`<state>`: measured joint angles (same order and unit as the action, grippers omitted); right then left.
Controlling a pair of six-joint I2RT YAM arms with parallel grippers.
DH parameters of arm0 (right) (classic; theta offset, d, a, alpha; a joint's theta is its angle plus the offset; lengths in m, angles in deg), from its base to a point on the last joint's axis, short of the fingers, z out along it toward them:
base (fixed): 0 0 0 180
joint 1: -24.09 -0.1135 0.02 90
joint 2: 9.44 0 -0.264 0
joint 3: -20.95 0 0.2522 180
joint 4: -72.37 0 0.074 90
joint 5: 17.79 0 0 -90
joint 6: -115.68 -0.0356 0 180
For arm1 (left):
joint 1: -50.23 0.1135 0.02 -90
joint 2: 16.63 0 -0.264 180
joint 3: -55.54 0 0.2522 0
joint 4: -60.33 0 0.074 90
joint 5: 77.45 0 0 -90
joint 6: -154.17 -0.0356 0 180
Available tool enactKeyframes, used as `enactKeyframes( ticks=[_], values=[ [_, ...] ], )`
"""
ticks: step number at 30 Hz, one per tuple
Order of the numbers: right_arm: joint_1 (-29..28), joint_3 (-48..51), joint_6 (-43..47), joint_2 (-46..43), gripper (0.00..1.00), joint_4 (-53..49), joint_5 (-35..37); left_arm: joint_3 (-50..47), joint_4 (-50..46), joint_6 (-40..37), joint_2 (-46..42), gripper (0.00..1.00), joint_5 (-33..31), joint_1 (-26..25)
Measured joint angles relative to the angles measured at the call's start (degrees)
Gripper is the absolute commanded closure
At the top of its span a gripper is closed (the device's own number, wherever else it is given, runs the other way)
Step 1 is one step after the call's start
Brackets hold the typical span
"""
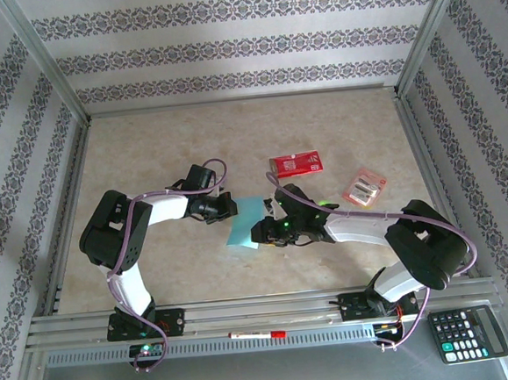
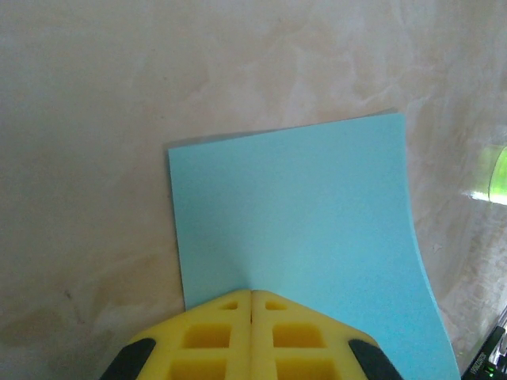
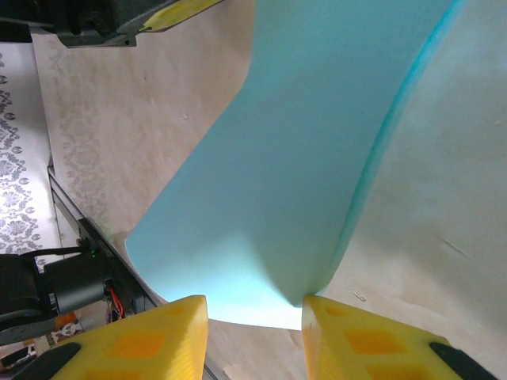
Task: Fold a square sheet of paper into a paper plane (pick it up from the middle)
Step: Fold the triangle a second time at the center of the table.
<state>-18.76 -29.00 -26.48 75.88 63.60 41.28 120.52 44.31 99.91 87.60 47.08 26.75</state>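
One sheet of paper (image 1: 242,224), light blue, is seen near the middle of the table (image 1: 145,146), lodged between the two grippers. Its edge is pinched by the left gripper (image 2: 252,297), whose yellow fingers are pressed flat together with no gap, the paper running away from their tips. The right gripper (image 3: 253,305) is partly open, and a bent part of the sheet is set in the gap between its fingers without being clamped; whether either finger is touched cannot be told. The sheet is bowed rather than flat.

In the left wrist view two straight edges and two corners are shown against bare table. Open surface is left beyond the sheet toward the far wall and to the left. On the right, a red packet (image 1: 296,164) is found near the sheet, and a paler packet (image 1: 364,187) well apart from it. The table is bordered by metal rails (image 1: 246,307).

By count: one sheet, two packets, one pen (image 1: 257,335) on the front rail, and one calculator (image 1: 468,333) at the near right corner.
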Motion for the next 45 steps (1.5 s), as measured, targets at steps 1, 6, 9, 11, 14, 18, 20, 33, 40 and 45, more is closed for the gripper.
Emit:
enactKeyframes(
  ticks=[1, 6, 9, 11, 14, 18, 20, 33, 40, 45],
  values=[
    [0.00, 0.00, 0.02, -0.17, 0.63, 0.02, 0.02, 0.00, -0.02, 0.00, 0.00, 1.00, 0.00, 0.00],
    [0.00, 0.61, 0.28, -1.70, 0.62, 0.50, 0.02, 0.00, -0.02, -0.07, 0.00, 1.00, -0.02, 0.00],
    [0.00, 1.01, 0.66, -2.08, 0.62, 0.72, 0.02, 0.00, -0.02, -0.26, 0.00, 1.00, 0.00, 0.00],
    [0.00, 1.14, 0.92, -2.08, 0.62, 0.70, 0.02, 0.00, -0.02, -0.42, 0.00, 1.00, 0.00, 0.00],
    [0.00, 1.44, 1.11, -2.19, 0.62, 0.90, 0.02, 0.00, -0.02, -0.46, -0.02, 1.00, 0.00, 0.00],
    [0.00, 2.36, 1.31, -2.93, 0.61, 0.83, 0.04, 0.00, -0.02, -0.48, -0.02, 1.00, -0.02, 0.00],
    [0.00, 2.45, 1.33, -3.06, 0.62, 0.85, 0.07, 0.00, -0.04, -0.48, -0.02, 1.00, 0.00, 0.00],
    [1.16, 0.61, 3.32, 0.96, 0.61, 1.33, 0.87, 0.00, -0.04, -0.52, -0.02, 1.00, 0.00, 0.00],
    [3.91, -1.49, 5.01, 3.37, 0.60, 2.16, 0.81, 0.00, -0.04, -0.68, -0.02, 1.00, 0.00, 0.00],
    [4.87, -3.06, 6.10, 5.35, 0.61, 2.21, -0.04, 0.00, -0.04, -0.66, -0.02, 1.00, 0.00, 0.00]
  ],
)
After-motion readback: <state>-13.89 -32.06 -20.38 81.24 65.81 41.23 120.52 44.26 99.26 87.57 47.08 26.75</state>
